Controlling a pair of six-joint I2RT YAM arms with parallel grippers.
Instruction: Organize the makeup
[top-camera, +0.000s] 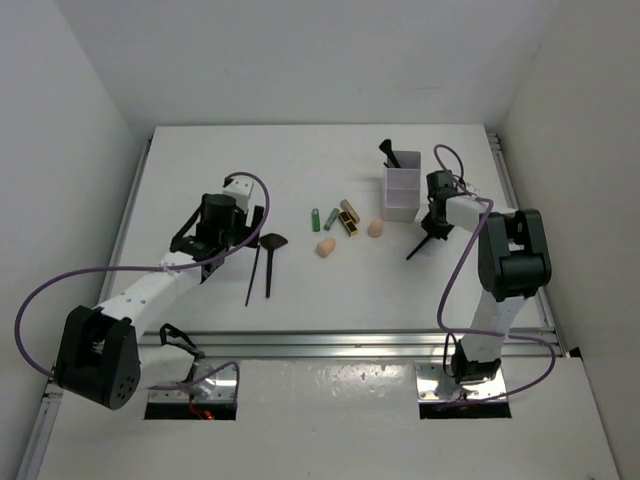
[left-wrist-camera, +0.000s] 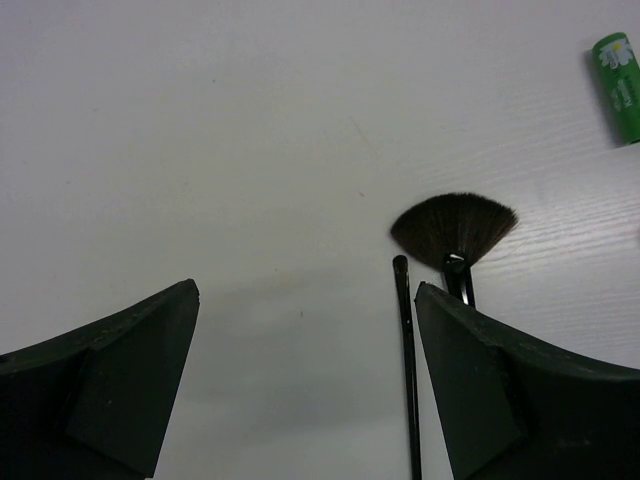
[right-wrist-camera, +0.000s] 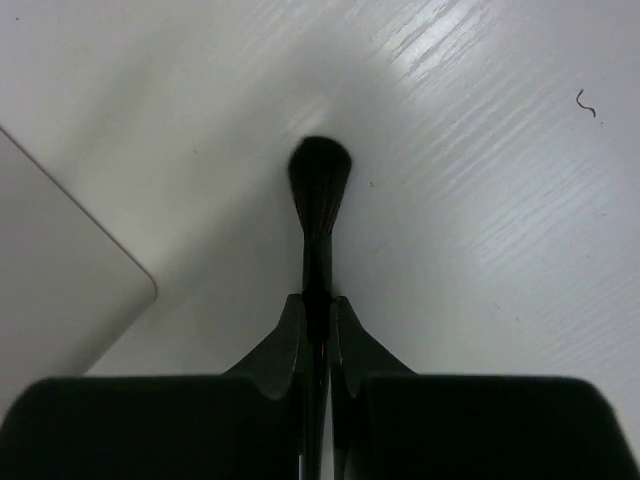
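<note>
The right gripper (right-wrist-camera: 318, 312) clamps the thin, stiff handle of a brush (right-wrist-camera: 320, 175) that seems light, its soft bristles better not squeezed, while the left gripper (left-wrist-camera: 305, 300) stands wide apart.

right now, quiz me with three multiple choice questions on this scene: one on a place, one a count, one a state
1. The fan brush and thin stick lie: a) on the table by the left tool b) in mid-air c) on an arm base
2. How many peach sponges? a) one b) two c) five
3. The right tool is: a) open, empty b) out of view c) shut on a brush
a: both lie flat there in the left wrist view; b: two seen from above; c: it pinches the handle.
</note>
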